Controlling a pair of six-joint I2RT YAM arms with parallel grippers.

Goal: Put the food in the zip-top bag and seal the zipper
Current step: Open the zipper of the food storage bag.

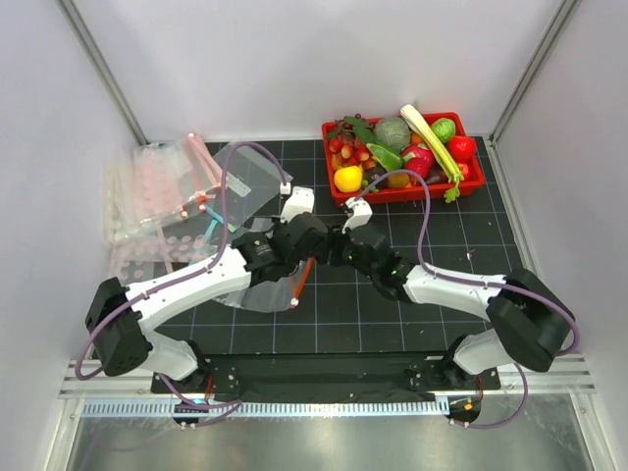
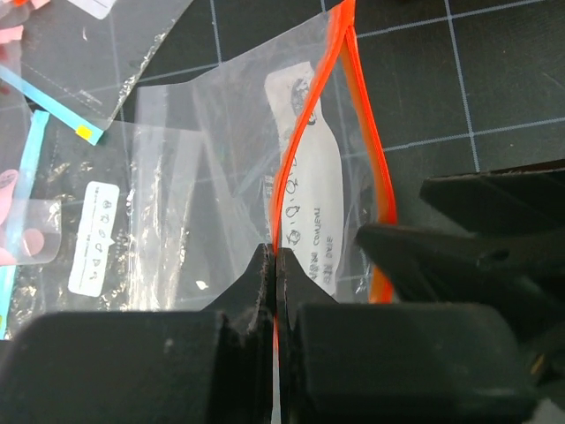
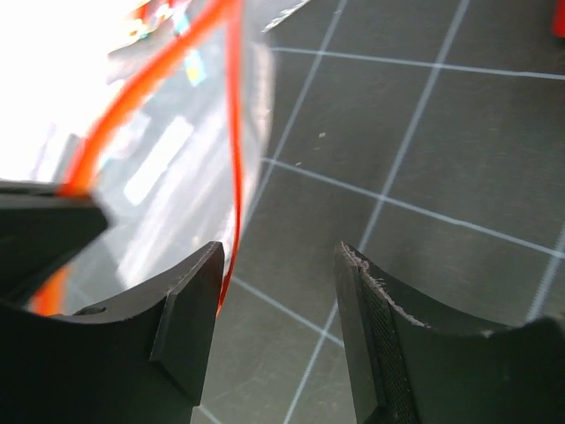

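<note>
The zip-top bag (image 2: 221,159) is held up over the counter (image 1: 392,324) between both arms, which are reached inward, wrists low and nearly meeting. Its zipper (image 2: 305,132) runs lengthwise away from the left end effector (image 2: 275,281), which is pinched on one lip. The other lip bows outward to the inner edge of the right end effector (image 3: 278,300), whose jaws stand wide, nothing gripped. The food (image 1: 348,179) sits in the red tray (image 1: 422,191), nearer the right arm.
</note>
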